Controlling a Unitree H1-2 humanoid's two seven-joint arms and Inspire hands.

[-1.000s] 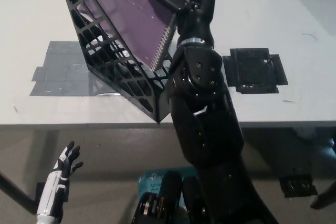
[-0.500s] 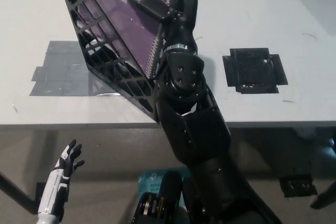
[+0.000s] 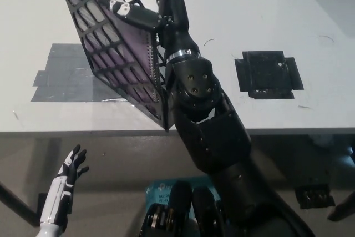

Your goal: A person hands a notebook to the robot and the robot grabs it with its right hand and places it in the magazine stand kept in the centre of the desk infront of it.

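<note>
Since a second ago the purple notebook has dropped inside the black magazine stand on the counter, showing through its mesh. Right robot hand releases its top edge. Left robot hand hangs low, fingers apart.

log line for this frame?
notebook: inside magazine stand | right hand: on notebook's top edge | left hand: open, low, idle
</note>
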